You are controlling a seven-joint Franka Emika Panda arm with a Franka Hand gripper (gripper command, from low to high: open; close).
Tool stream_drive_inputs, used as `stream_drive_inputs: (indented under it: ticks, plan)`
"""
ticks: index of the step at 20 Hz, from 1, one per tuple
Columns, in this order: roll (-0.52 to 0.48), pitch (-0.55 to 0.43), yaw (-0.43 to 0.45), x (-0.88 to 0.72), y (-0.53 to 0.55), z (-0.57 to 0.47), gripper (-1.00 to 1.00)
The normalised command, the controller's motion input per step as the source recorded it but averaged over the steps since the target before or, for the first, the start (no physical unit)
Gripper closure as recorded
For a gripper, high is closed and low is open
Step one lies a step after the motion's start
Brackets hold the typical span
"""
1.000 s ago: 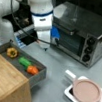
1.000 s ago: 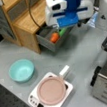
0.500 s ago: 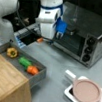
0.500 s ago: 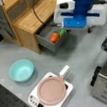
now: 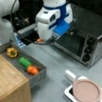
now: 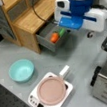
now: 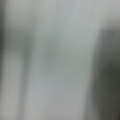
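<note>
My gripper [image 5: 44, 40] hangs below the white and blue hand [image 5: 51, 22], above the grey table between the open drawer [image 5: 38, 75] and the toaster oven [image 5: 88, 39]. A small orange patch shows at its lower tip; what it is cannot be made out. In a front view from above, the fingertips show below the hand [image 6: 76, 18], which sits just right of the drawer [image 6: 46, 41]. The drawer holds a yellow pepper [image 5: 12, 52], a green vegetable [image 5: 24, 61] and an orange one [image 5: 32, 70]. The wrist view gives only a grey blur.
A wooden cabinet [image 5: 3, 81] stands over the drawer. A white hob [image 6: 36, 101] carries a pink pan [image 6: 51, 90] whose handle [image 6: 64, 71] points toward the drawer. A teal bowl [image 6: 21, 70] sits at a front view's left. The arm's white base [image 5: 4, 20] is behind the drawer.
The arm has shifted a little toward the toaster oven. The drawer's contents stay put.
</note>
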Motion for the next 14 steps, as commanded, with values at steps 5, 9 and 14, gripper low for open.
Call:
stream_drive_inputs:
  ticks: [5, 9, 14]
  plan:
    - [0.182, 0.026, -0.257, 0.37, 0.11, 0.02, -1.0]
    - [0.065, 0.112, -0.096, 0.28, 0.0, 0.12, -1.0]
    - [-0.033, 0.188, 0.02, 0.29, -0.11, 0.19, -1.0]
